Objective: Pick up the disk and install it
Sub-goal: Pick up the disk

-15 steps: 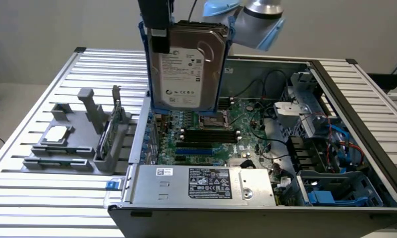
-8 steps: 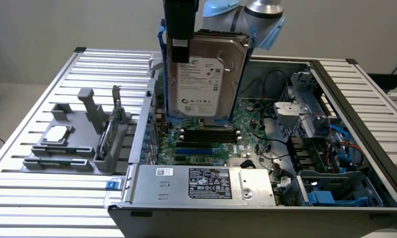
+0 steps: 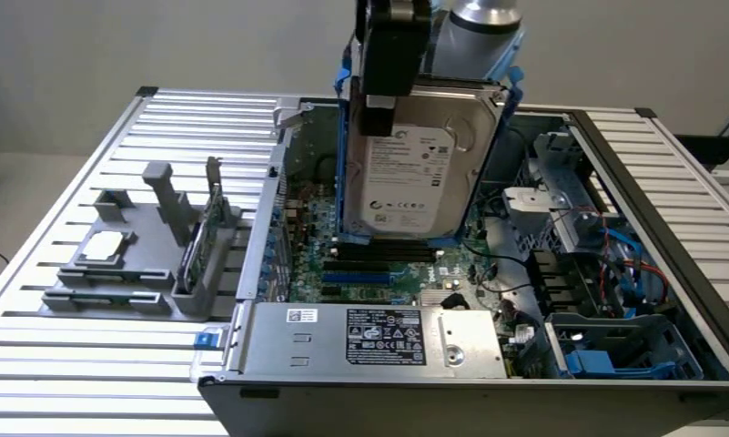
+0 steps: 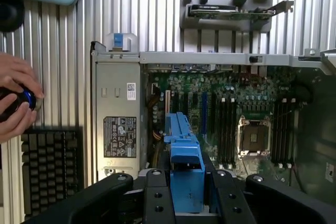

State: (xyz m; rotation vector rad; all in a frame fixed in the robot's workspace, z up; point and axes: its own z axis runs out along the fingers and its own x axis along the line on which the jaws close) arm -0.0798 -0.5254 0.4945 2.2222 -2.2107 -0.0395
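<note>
1 blue-railed disk (image 3: 419, 177), gripped upright by 1 end effector (image 3: 386, 105), above 1 open computer case (image 3: 461, 405)

- This looks like a robot lab or test workshop.
- The table (image 3: 85, 364) is made of long silver metal strips.
- An open computer case (image 3: 461, 414) lies on it, its green board (image 3: 461, 264) showing.
- At 12 o'clock in the exterior view, a robot arm (image 3: 480, 14) holds the disk (image 3: 419, 177) over the case.
- At 9 o'clock, a grey holder (image 3: 121, 273) holds small computer parts.
- A person's hand (image 4: 16, 72) rests on a round knob (image 4: 21, 100) near a keyboard (image 4: 50, 169).
</note>
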